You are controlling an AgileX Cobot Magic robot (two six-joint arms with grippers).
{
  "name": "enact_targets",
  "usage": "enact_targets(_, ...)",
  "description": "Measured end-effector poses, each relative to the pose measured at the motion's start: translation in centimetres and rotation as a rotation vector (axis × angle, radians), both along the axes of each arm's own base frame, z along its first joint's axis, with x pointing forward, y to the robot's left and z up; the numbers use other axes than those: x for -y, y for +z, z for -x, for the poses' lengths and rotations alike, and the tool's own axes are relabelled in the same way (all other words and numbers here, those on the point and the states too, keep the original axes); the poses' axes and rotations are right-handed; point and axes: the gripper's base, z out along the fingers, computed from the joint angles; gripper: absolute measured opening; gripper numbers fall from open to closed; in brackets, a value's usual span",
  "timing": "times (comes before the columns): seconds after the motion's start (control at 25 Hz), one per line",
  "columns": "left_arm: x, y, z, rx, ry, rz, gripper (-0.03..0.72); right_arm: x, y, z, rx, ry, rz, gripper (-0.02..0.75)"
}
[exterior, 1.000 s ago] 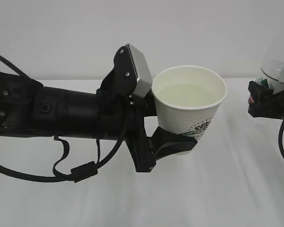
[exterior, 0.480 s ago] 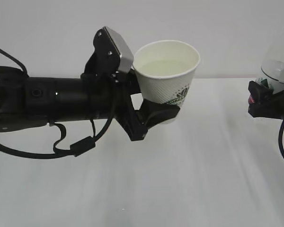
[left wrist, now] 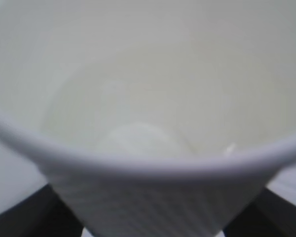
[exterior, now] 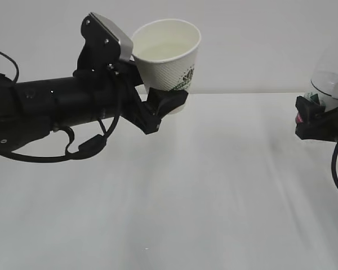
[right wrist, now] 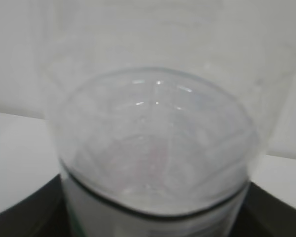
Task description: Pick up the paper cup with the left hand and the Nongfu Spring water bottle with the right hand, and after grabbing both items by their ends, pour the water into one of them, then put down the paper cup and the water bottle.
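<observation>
The white paper cup (exterior: 168, 59) with its green logo hangs upright at the upper middle, held near its base by my left gripper (exterior: 168, 101), which is shut on it. Pale water (exterior: 164, 49) lies inside it. The left wrist view looks down into the cup (left wrist: 153, 187) at the water (left wrist: 138, 118), with a black finger (left wrist: 24, 212) at each lower corner. At the right edge, my right gripper (exterior: 318, 121) is shut on the clear Nongfu Spring water bottle (exterior: 333, 70), mostly cut off by the frame. The right wrist view is filled by the bottle (right wrist: 155, 148).
A white tabletop (exterior: 214, 191) spreads below both arms. A plain pale wall stands behind. The left arm's black cable (exterior: 79, 152) loops down beneath it.
My left arm has lifted the cup up and to the left, away from the bottle. The right gripper and bottle have stayed still.
</observation>
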Motion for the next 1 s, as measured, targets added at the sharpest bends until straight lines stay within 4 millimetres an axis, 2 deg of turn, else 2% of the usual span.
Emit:
enact_targets(0.16, -0.3, -0.1, -0.6, 0.026, 0.074, 0.006, 0.543, 0.0, 0.0, 0.0, 0.000, 0.000, 0.000, 0.496)
enact_targets(0.56, -1.2, -3.0, -2.5, -0.041, 0.226, 0.013, 0.543, 0.0, 0.0, 0.0, 0.000, 0.000, 0.000, 0.496)
enact_targets(1.0, -5.7, -3.0, -5.1, -0.039, 0.378, 0.043, 0.543, 0.0, 0.0, 0.0, 0.000, 0.000, 0.000, 0.496)
